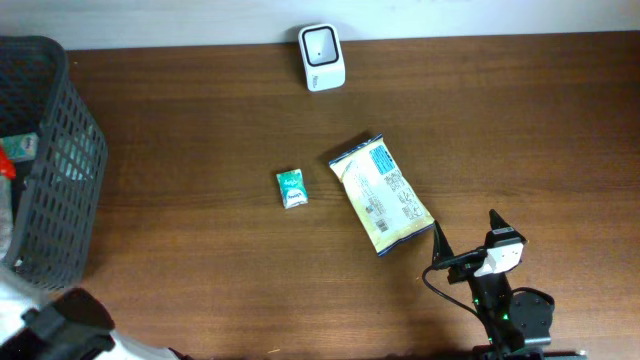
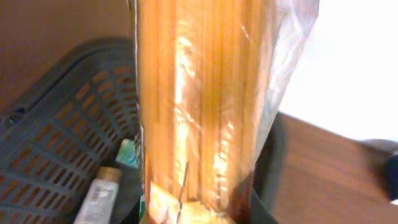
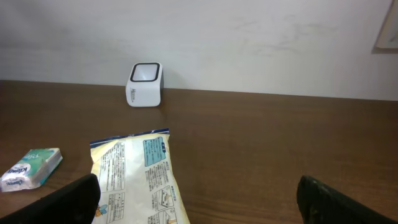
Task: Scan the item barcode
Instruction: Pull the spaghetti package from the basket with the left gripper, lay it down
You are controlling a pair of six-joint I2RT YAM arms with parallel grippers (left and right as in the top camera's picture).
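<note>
Spaghetti packet (image 2: 193, 106) upright, filling left wrist view; left fingers (image 2: 262, 208) closed on its lower end, above dark mesh basket (image 2: 56, 143). Right fingers (image 3: 339, 202) spread wide, empty, low over bench (image 3: 280, 137) near snack bag (image 1: 382, 195). Scanner (image 1: 321, 57) at far bench edge. Tissue pack (image 1: 291, 188) near bag.

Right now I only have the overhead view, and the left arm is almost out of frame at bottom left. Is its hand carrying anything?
Observer: Yes. A clear-wrapped spaghetti packet fills the left wrist view, apparently gripped upright by the left hand.
Operator: Where is it relative to the basket?
Observer: The mesh basket sits behind and below it, with a pale tube lying inside.
Operator: Any barcode showing on the packet?
Observer: None on the side facing that camera, only pasta strands under glare.
</note>
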